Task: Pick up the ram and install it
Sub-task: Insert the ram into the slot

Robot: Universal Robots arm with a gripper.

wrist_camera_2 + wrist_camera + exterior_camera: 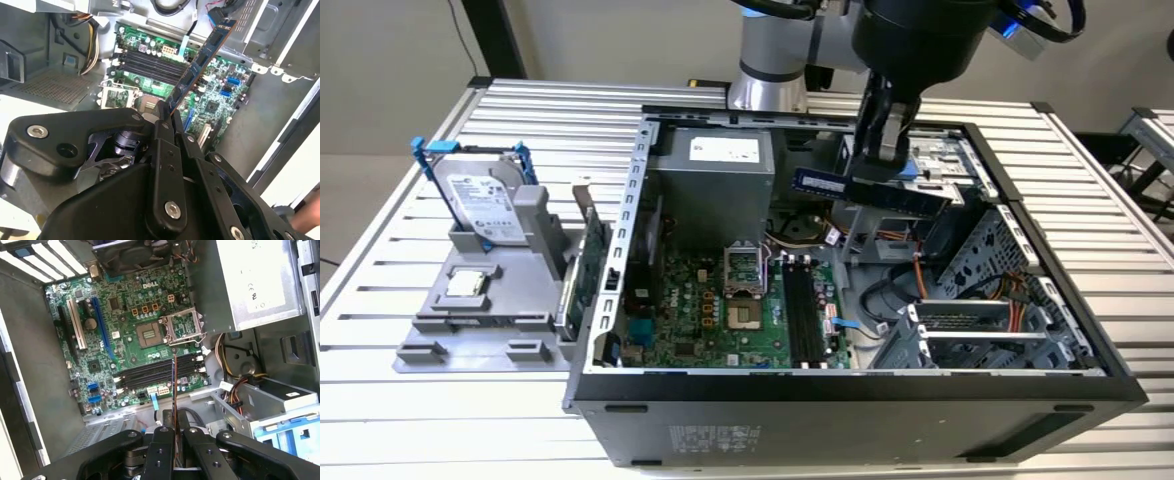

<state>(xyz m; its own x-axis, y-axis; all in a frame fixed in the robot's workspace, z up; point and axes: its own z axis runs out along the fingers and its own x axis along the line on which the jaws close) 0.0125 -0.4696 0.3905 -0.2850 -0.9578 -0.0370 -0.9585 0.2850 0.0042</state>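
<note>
Exterior view: grips a long, thin, dark blue ram stick with small dark chips (870, 191) in the black metal pincer (878, 168), fingers closed tight on its upper edge near the middle. Holds it roughly level in the air over the open black-and-grey computer case (854, 400), clear of the board. Below the pincer and towards the exterior view's left of it lies the green motherboard (700, 310) with its long black memory slots (803, 310). Well off to the exterior view's left of the pincer, outside the case, stands a silver hard drive with blue handles (483, 205) in a grey plastic holder (467, 335).

Second wrist view: looks along the pincer (169, 112), clamped on the ram stick (202, 57), which slants out from between the fingertips over the motherboard (220, 95). Beyond the pincer run the memory slots (150, 60), apart from the ram stick.

First wrist view: shows the ram stick (174, 385) edge-on as a thin line rising from the closed pincer (174, 432), crossing the memory slots (150, 374) in line of sight. Past the fingertips and to one side sits a silver metal power supply box (260, 280).
</note>
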